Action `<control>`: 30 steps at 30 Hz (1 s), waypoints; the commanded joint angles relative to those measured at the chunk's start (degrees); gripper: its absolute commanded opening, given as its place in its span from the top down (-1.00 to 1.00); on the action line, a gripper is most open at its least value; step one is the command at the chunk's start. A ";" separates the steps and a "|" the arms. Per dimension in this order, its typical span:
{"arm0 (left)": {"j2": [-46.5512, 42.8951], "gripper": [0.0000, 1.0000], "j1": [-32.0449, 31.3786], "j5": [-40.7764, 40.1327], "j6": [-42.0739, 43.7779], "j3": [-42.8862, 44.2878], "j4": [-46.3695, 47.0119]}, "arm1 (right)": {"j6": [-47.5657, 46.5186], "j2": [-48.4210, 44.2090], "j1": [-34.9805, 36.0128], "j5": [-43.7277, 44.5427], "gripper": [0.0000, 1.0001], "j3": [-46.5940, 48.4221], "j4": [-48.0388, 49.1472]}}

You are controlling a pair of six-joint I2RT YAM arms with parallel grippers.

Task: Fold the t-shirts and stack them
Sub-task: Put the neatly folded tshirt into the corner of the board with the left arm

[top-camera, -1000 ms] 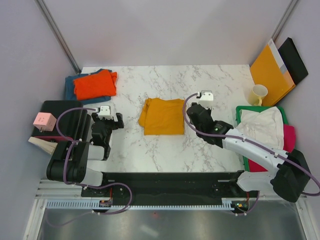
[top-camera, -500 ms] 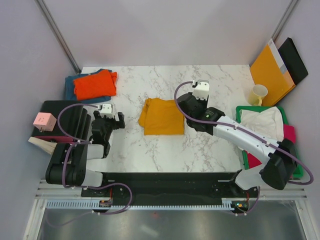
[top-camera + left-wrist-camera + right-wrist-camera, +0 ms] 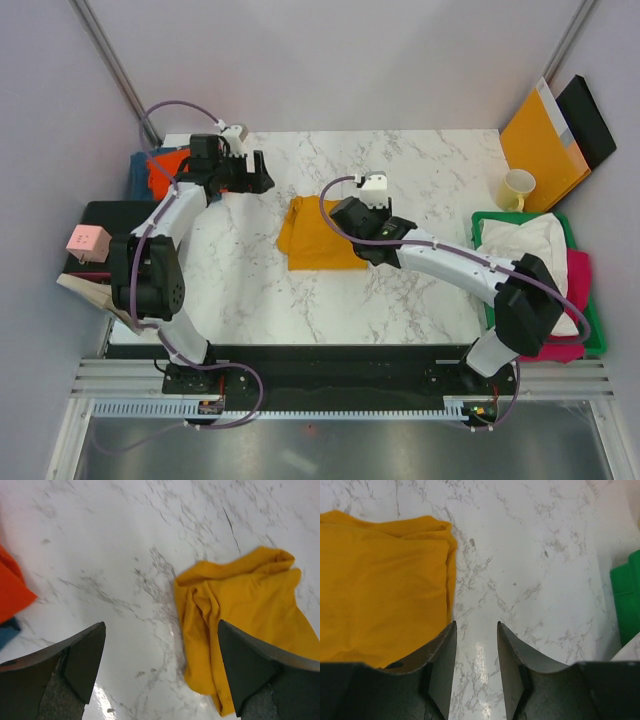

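Observation:
A folded mustard-yellow t-shirt (image 3: 320, 235) lies mid-table; it also shows in the left wrist view (image 3: 240, 610) and the right wrist view (image 3: 380, 590). My left gripper (image 3: 262, 172) is wide open and empty, above bare marble between the yellow shirt and the orange t-shirt (image 3: 165, 165). The orange shirt lies on a teal-blue one (image 3: 137, 175) at the back left, partly hidden by my left arm. My right gripper (image 3: 476, 630) is narrowly open and empty, well above the yellow shirt's right edge (image 3: 362, 232). A white t-shirt (image 3: 520, 250) and a magenta one (image 3: 578, 275) lie at the right.
A green tray (image 3: 490, 220) holds the white and magenta shirts. A cream mug (image 3: 517, 188), an orange-brown envelope (image 3: 540, 140) and a black folder (image 3: 590, 120) stand at the back right. A pink box (image 3: 88, 242) sits on a black tray (image 3: 120, 215) at the left.
My left arm swung from its near-left spot up to the back left, past the orange shirt. My right gripper moved left to the yellow shirt's right edge.

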 commanded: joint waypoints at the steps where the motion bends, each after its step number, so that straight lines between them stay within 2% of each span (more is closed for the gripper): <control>1: 2.77 -0.99 -0.29 13.66 0.19 0.44 -17.28 | -0.69 3.55 0.55 -3.32 0.09 2.79 4.96; 3: 1.80 -0.99 -0.56 15.95 1.25 -1.23 -17.10 | -0.08 6.54 0.64 -4.20 0.10 3.41 5.85; 7: -0.74 -0.99 -0.65 23.14 -2.08 -5.62 -13.52 | 0.53 11.90 0.64 -6.40 0.11 5.86 8.92; 9: -2.32 -0.99 -1.00 23.96 -4.19 -8.78 -11.31 | 0.80 14.98 0.64 -7.19 0.13 6.83 9.80; 13: -2.68 -0.99 -2.32 21.76 -7.53 -12.83 -6.21 | 1.06 20.86 0.47 -9.13 0.14 10.86 11.56; 17: 0.04 -0.99 -2.49 22.12 -6.58 -11.71 -6.02 | 2.29 26.58 0.38 -10.27 0.17 14.13 11.74; 30: 9.96 -0.99 -4.86 11.67 -6.57 -5.63 -8.22 | 5.46 28.26 -2.52 -12.73 0.18 12.82 11.39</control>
